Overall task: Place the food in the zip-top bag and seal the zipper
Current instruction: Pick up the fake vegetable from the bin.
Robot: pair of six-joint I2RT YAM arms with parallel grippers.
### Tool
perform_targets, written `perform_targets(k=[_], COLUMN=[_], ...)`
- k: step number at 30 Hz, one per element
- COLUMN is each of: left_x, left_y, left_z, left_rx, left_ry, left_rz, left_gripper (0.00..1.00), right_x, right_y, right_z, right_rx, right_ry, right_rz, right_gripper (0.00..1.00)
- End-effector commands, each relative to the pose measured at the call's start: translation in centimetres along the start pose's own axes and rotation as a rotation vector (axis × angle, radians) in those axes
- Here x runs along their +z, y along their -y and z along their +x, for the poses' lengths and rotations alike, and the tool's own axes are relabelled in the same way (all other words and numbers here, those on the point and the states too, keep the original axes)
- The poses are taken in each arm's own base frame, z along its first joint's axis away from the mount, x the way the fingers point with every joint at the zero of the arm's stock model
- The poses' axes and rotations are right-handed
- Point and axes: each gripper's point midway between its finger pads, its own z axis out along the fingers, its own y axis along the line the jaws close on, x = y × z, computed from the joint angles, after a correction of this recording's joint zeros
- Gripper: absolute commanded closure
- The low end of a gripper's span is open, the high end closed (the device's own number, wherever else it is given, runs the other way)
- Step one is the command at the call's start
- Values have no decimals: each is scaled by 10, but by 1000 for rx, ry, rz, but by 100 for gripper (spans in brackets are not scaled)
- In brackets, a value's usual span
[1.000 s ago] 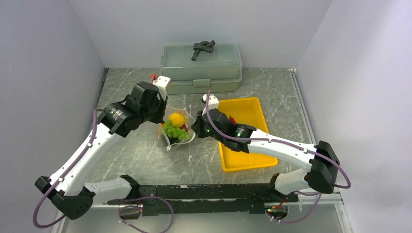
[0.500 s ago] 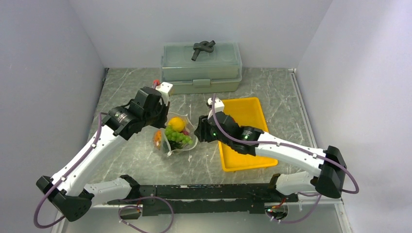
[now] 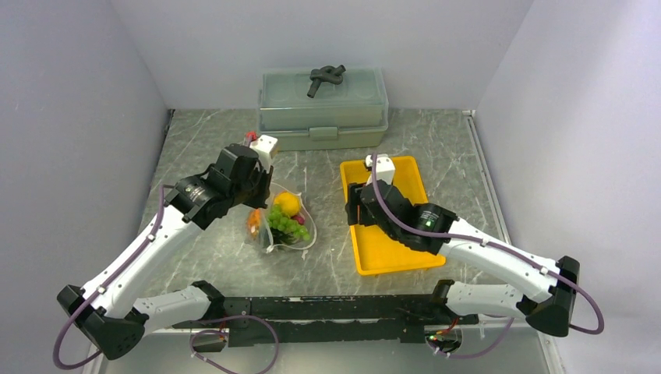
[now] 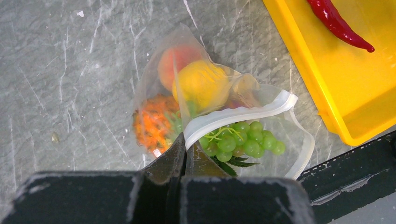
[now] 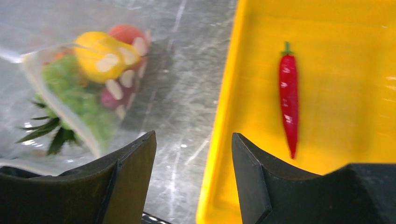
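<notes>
Red chili lies just ahead of the wide right tool; left tool pinches the zipper.

A: left arm pose?
B: Reaches from the near-left corner of the surface toward the middle, wrist pitched down. The left fingers are pressed together, pinching the mouth edge of the zip-top bag.
A: right arm?
B: Elbow low at the near-right corner, forearm angled in toward centre-right. The right fingers are spread apart with nothing between them, pointing down at the surface.
</notes>
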Motion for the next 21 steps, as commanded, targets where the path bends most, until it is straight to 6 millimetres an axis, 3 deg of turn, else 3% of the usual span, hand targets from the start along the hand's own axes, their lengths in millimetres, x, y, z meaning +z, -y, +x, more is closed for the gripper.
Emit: perform_targets(k=[1,10,21], left_x=[-5,-1,4], left_y=[2,4,3], left_z=[-12,-7,3], left_rx=[15,22,26], left_ry=[71,64,45], left_rz=[20,36,41], left_gripper=[100,100,100], right_x=[-9,13,61], right_y=[47,98,124], right_z=[3,55,103], right_rx=[-28,66,191], right_ry=[-22,-147,-219], right_rz=[187,322,350], right_gripper=[36,36,32])
